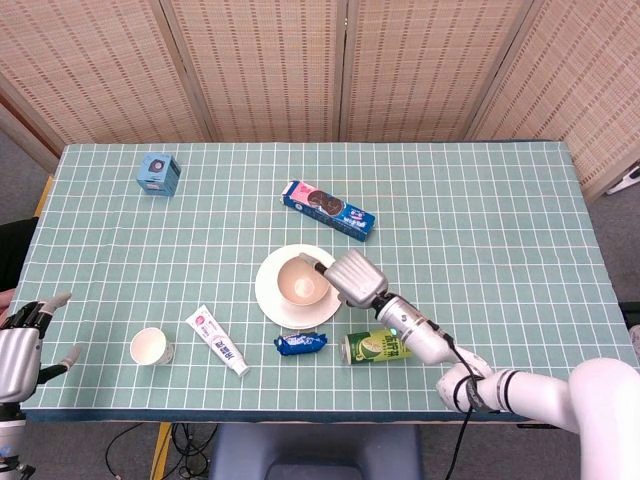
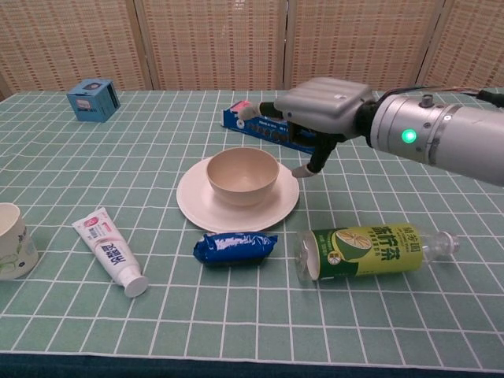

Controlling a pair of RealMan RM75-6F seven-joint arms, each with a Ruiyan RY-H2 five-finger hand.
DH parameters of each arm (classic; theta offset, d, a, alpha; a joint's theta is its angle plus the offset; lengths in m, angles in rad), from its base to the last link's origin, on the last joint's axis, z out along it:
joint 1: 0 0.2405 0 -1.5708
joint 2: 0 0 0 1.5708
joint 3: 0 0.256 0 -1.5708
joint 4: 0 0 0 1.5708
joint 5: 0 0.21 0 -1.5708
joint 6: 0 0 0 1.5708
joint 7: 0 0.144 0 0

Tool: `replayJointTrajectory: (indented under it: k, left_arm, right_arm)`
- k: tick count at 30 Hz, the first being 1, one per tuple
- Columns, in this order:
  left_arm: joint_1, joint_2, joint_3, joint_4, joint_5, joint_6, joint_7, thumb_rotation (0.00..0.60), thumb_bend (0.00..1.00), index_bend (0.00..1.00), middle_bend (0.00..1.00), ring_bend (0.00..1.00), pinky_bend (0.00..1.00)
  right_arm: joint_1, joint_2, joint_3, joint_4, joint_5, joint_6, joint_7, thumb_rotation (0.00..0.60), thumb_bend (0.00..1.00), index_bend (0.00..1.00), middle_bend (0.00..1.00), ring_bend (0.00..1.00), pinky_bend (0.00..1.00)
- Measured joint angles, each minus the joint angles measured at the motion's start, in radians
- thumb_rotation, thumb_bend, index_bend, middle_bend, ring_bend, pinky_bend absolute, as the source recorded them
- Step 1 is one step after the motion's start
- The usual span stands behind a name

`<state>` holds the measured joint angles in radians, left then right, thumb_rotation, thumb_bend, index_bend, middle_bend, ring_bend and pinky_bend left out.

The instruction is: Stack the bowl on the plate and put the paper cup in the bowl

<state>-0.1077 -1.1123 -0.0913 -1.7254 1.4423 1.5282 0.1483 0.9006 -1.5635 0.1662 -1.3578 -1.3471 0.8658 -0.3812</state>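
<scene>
Green gridded tablecloth fills the head view: the bowl [image 1: 302,284] sits on the plate [image 1: 270,300], the right hand [image 1: 355,277] just beside it, empty. The paper cup [image 1: 150,346] stands upright well to the left, nearer the left hand [image 1: 22,345], whose fingers are spread and empty. From the chest view, the right hand's fingers [image 2: 305,170] hang loose, clear of the bowl [image 2: 242,175]; the cup [image 2: 14,240] stands at the left edge.

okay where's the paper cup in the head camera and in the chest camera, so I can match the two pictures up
Head view: the paper cup stands lower left, near the table's front edge.
Chest view: the paper cup is at the far left edge, partly cut off.
Shared landmark: the toothpaste tube lies just right of it in both.
</scene>
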Motion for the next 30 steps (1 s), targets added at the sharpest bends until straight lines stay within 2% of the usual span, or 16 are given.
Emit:
replayJointTrajectory:
  k: [5,8,10,12,14,21,25,30]
  left_arm:
    - [-0.010,0.000,-0.003,0.003,-0.003,-0.018,0.002,0.600,0.22,0.19,0.29,0.24,0.35]
    - [-0.017,0.003,-0.007,0.007,-0.006,-0.028,-0.002,0.600,0.22,0.19,0.29,0.24,0.35]
    - [-0.021,0.004,-0.008,0.009,-0.008,-0.037,-0.005,0.600,0.22,0.19,0.29,0.24,0.35]
    - [-0.028,0.004,-0.009,0.012,-0.010,-0.049,-0.008,0.600,0.22,0.19,0.29,0.24,0.35]
    - [-0.038,0.003,-0.009,0.017,-0.007,-0.062,-0.011,0.600,0.22,0.19,0.28,0.24,0.34]
    - [-0.077,0.020,0.001,0.013,0.006,-0.144,-0.013,0.600,0.22,0.14,0.17,0.11,0.22]
    - [-0.115,0.057,0.016,-0.023,0.001,-0.246,-0.005,0.600,0.20,0.07,0.07,0.02,0.17]
    - [-0.179,0.094,0.030,-0.060,-0.017,-0.381,0.030,0.600,0.20,0.03,0.00,0.00,0.14]
  right_arm:
    - [-0.078,0.113,-0.012,-0.114,-0.015,0.115,-0.005,0.600,0.20,0.07,0.83,0.83,1.00]
    - [-0.143,0.190,-0.028,-0.180,-0.026,0.196,-0.010,0.600,0.20,0.11,0.77,0.77,1.00]
    - [-0.187,0.236,-0.041,-0.214,-0.031,0.244,-0.012,0.600,0.20,0.13,0.69,0.69,0.94]
    - [-0.239,0.285,-0.058,-0.248,-0.033,0.295,-0.010,0.600,0.20,0.13,0.62,0.61,0.84]
    - [-0.297,0.331,-0.075,-0.274,-0.033,0.350,-0.001,0.600,0.20,0.13,0.59,0.56,0.79]
    - [-0.432,0.424,-0.115,-0.298,-0.028,0.463,0.059,0.600,0.20,0.13,0.56,0.51,0.73]
    - [-0.489,0.450,-0.133,-0.286,-0.029,0.499,0.096,0.600,0.20,0.13,0.54,0.49,0.71]
    - [-0.538,0.469,-0.140,-0.266,-0.035,0.529,0.139,0.600,0.20,0.13,0.54,0.49,0.70]
